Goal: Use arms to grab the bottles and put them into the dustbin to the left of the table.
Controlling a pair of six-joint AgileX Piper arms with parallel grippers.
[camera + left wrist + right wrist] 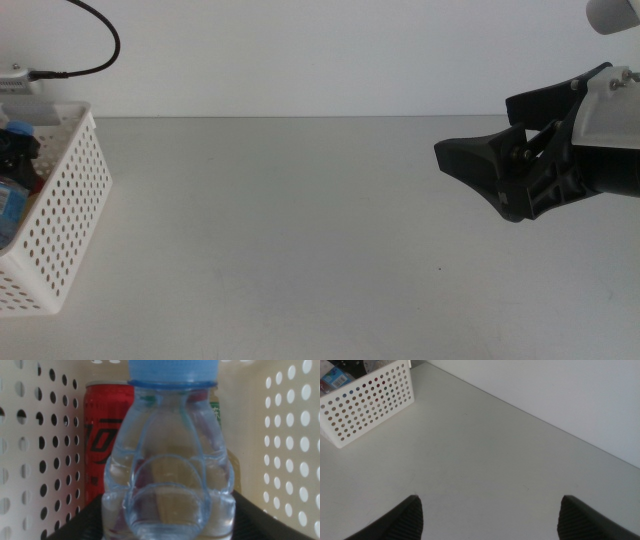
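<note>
The small clear water bottle [167, 460] with its blue cap lies on its side between the dark jaws of my left gripper [167, 522], which is shut on it. That gripper [17, 150] is down inside the white perforated dustbin [72, 200] at the table's left edge. Behind the water bottle, inside the dustbin [30, 445], a red soda can [102, 435] lies on its side. A strip of the yellow tea bottle [222, 435] shows beside it. My right gripper [478, 130] hovers open over the right side of the table [300, 220], holding nothing.
A black cable [95, 45] curves above the dustbin at the back left. The right wrist view shows the dustbin [370, 405] far across bare tabletop [485, 460], in front of a white wall.
</note>
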